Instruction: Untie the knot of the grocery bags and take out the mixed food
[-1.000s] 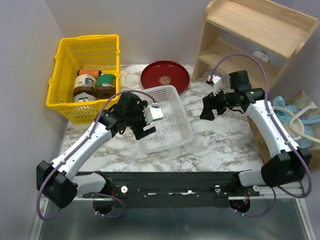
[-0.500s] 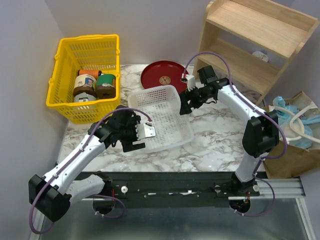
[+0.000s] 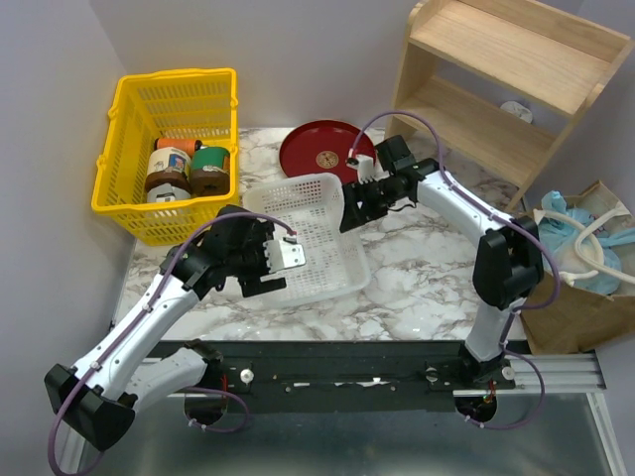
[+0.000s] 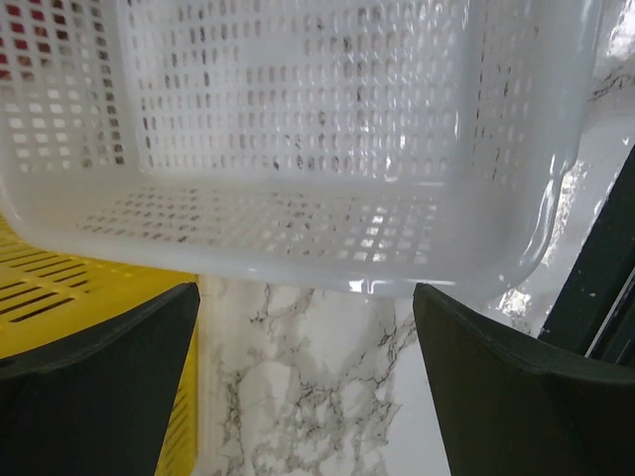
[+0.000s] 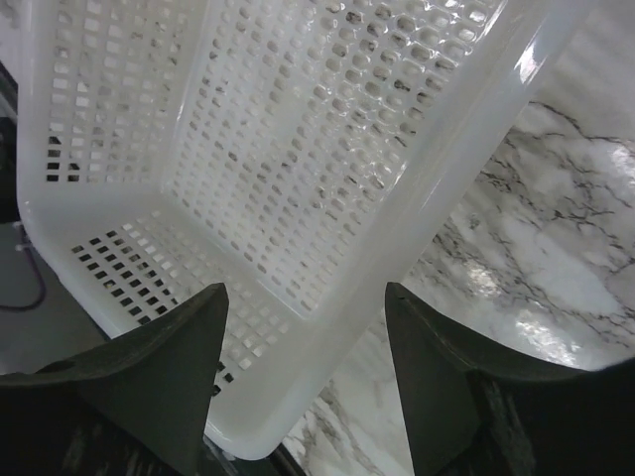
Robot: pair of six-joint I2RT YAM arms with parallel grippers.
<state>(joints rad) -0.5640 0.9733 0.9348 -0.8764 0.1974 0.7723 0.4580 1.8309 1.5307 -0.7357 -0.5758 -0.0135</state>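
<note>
A white perforated basket (image 3: 349, 281) sits on the marble table (image 3: 437, 268), and its latticed floor and walls let the marble show through. The left gripper (image 3: 260, 270) hovers just off its near-left wall. In the left wrist view its jaws are spread wide and hold nothing, and the basket's wall lies just beyond them. The right gripper (image 3: 354, 206) is at the basket's far-right corner. Its jaws are only partly open, and in the right wrist view the corner rim runs between them, though contact cannot be judged.

Left of and beyond the white basket stands a yellow basket (image 3: 129, 129) holding three jars, with brown (image 3: 169, 171), green (image 3: 209, 165) and orange (image 3: 179, 145) labels. Beyond the white basket lies a red plate (image 3: 322, 149), with a wooden shelf (image 3: 496, 79) past it to the right.

Well to the right of the white basket, off the table edge, stands the brown paper bag (image 3: 580, 302). The light-blue plastic bag (image 3: 566, 226) is bunched in its open top under white rope handles (image 3: 585, 260). Its contents are hidden.
</note>
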